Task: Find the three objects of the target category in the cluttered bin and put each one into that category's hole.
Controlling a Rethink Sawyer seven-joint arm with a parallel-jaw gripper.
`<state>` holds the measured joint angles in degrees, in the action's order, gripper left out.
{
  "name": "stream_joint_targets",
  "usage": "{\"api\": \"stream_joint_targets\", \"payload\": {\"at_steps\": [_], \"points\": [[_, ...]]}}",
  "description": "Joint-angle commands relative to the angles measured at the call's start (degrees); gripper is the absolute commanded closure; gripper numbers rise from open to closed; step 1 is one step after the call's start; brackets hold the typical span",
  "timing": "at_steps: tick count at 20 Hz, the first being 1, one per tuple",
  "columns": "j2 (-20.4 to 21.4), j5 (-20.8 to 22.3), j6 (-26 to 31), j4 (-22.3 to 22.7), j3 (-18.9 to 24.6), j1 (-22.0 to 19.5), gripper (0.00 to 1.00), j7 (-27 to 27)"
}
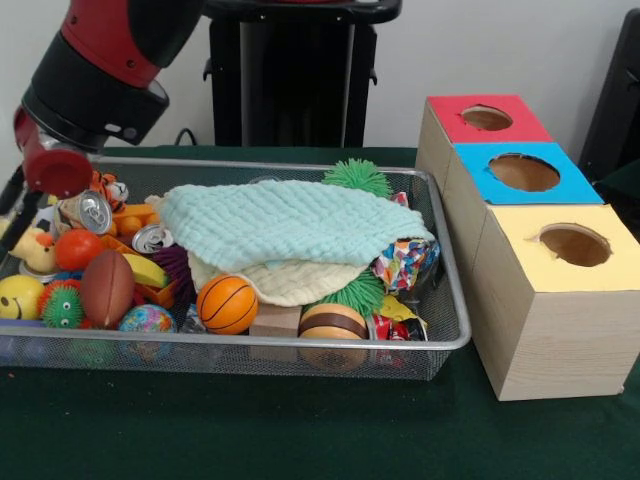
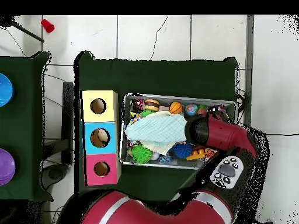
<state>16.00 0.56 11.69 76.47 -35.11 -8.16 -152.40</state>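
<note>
The arm (image 1: 90,70) hangs over the left end of the bin (image 1: 250,345). Its claw (image 1: 22,205) is low by the rim, and I cannot tell if it is open or holding anything. Right there sit a yellow duck (image 1: 32,250) and a striped tiger (image 1: 108,188), both in the bin among balls and cans. A green cloth (image 1: 285,222) covers the middle and may hide more. On the right stand the boxes (image 1: 530,240). It looks like the job has barely begun.
</note>
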Motion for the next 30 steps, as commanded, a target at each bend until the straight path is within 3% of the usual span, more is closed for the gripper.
{"api": "stream_joint_targets", "payload": {"at_steps": [1,8,20,30], "points": [[-2.7,-5.0,3.0,0.4,4.5,2.9,0.00,-9.7],[-5.4,-6.9,0.3,-0.2,5.0,2.2,0.00,-8.5],[-11.7,-10.9,0.8,-0.2,-1.6,4.7,0.00,-10.8],[-10.5,-12.6,3.1,2.4,-3.2,6.1,0.00,-9.6]]}}
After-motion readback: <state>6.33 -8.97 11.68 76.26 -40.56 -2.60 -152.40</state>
